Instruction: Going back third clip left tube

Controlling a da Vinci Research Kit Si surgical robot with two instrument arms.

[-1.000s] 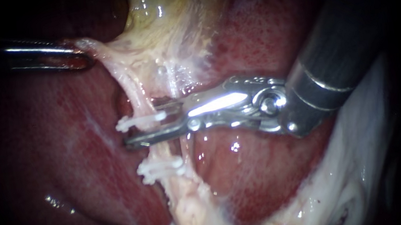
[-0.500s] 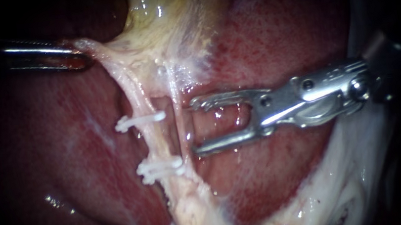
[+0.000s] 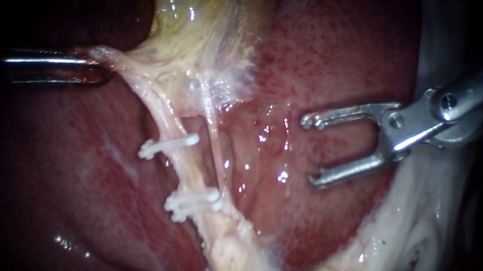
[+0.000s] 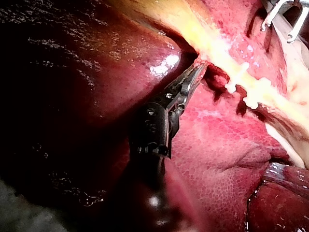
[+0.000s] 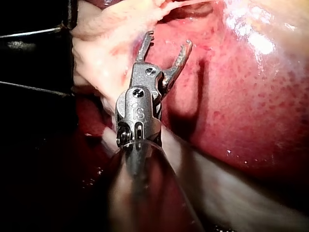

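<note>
Empty jaws: right instrument (image 3: 310, 151) off the left tube (image 3: 184, 171).
Your jaws stand wide over the liver (image 3: 316, 44), well apart from the tube's upper clip (image 3: 167, 144) and lower clip (image 3: 193, 203) (maybe doubled, hard to tell). Your left instrument (image 3: 97, 71) grips pale tissue (image 3: 122, 58), jaws closed on it, holding the tube taut. Risks, by my reading: open tips scraping liver on a swing; the thin right tube (image 3: 213, 138), just beside the clipped one, snagging if you return.

Right instrument (image 3: 310, 151) spread wide; left instrument (image 3: 97, 70) clamped.
</note>
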